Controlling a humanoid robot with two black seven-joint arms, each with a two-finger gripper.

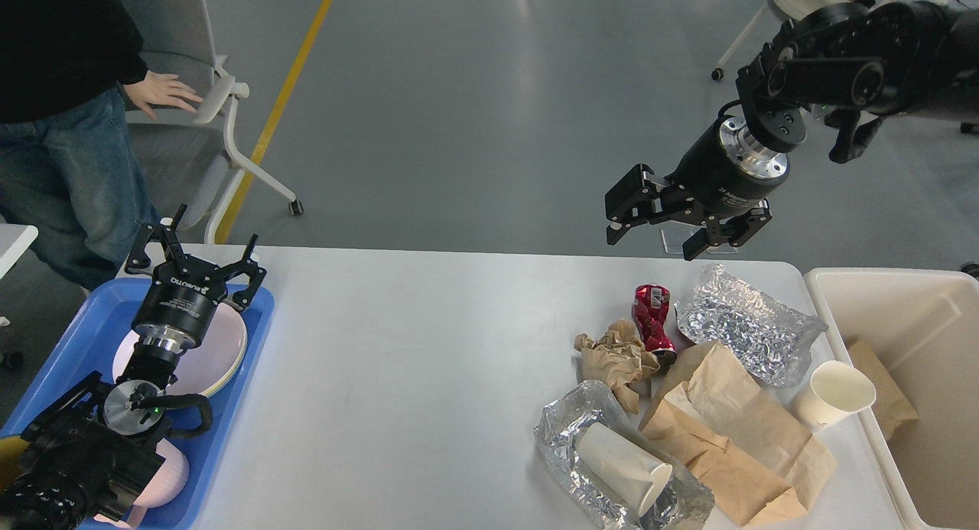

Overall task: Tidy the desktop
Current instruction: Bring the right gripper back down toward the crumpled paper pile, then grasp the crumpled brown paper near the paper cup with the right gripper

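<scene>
Crinkled foil (746, 331), crushed red can (652, 314) on matte desktop (398, 377) (both hands (664, 228) (195, 251) released, empty).

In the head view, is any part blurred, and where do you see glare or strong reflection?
Head view: sharp overall; crumpled foil and foil tray sparkle with reflections; soft glare streaks lie on the grey floor; the desktop is matte, evenly lit, with faint shadows.
</scene>
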